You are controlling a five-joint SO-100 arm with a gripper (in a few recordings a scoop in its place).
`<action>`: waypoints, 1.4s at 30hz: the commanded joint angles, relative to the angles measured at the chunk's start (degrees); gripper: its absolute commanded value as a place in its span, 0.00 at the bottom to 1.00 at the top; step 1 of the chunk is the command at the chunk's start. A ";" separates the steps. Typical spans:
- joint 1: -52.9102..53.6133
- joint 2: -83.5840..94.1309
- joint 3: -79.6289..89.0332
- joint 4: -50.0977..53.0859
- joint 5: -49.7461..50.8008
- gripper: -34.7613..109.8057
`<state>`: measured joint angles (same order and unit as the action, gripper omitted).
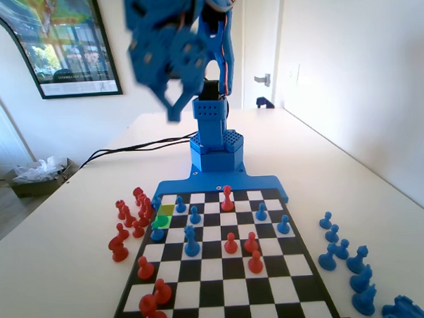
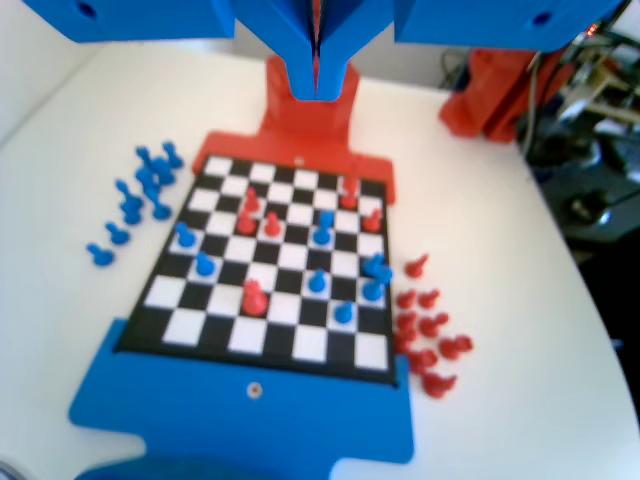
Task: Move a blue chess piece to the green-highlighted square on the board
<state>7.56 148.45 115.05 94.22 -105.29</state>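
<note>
While the gripper [image 1: 173, 108] hangs high above the board [image 1: 280, 190], jaws pressed together and empty, I'd keep clear and draw the arm back to rest, with a blue piece already on the green square [image 1: 161, 221].

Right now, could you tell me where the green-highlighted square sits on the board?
In the fixed view, the green-highlighted square lies at the board's left edge, two rows from the arm's end, with a blue piece just in front of it.
</note>
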 commanded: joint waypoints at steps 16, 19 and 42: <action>-7.82 24.79 9.76 -3.52 5.89 0.25; -7.12 26.46 9.93 -4.04 5.71 0.25; -6.42 26.54 9.93 -4.04 6.24 0.28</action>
<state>0.88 173.85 124.54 91.05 -99.32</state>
